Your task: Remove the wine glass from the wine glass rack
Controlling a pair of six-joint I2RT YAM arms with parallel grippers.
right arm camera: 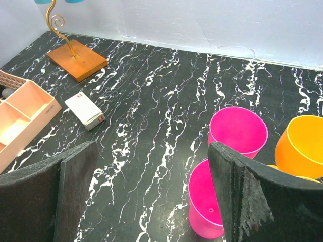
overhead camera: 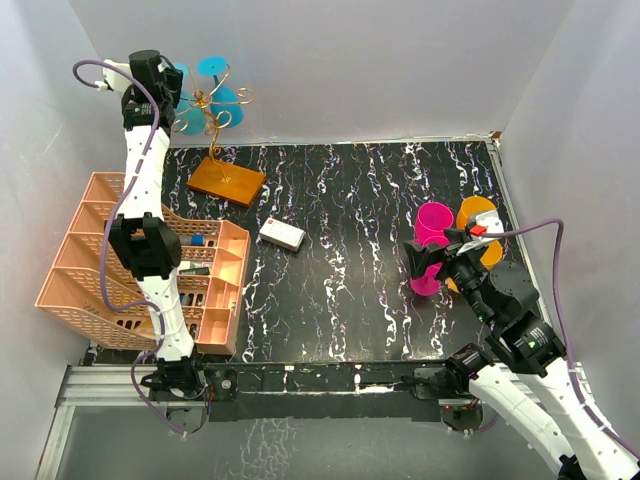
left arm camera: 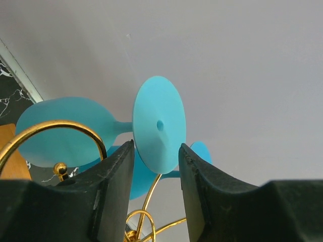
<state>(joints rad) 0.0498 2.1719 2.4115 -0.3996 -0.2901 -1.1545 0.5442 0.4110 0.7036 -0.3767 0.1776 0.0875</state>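
The wine glass rack [overhead camera: 212,112] is a gold wire stand on an orange-brown wooden base [overhead camera: 227,181] at the back left. Several teal wine glasses [overhead camera: 212,68] hang on its arms. My left gripper [overhead camera: 170,88] is raised beside the top of the rack. In the left wrist view it [left arm camera: 156,151] is open, and the round foot of one teal wine glass [left arm camera: 159,121] sits just past the gap between the fingers, not pinched. My right gripper [overhead camera: 430,262] is open and empty over the table at the right [right arm camera: 151,151].
A peach lattice basket [overhead camera: 100,260] stands at the left by the left arm. A small white box [overhead camera: 282,234] lies mid-table. Two pink cups [overhead camera: 433,222] and two orange ones [overhead camera: 478,212] sit at the right under my right gripper. The back wall is close behind the rack.
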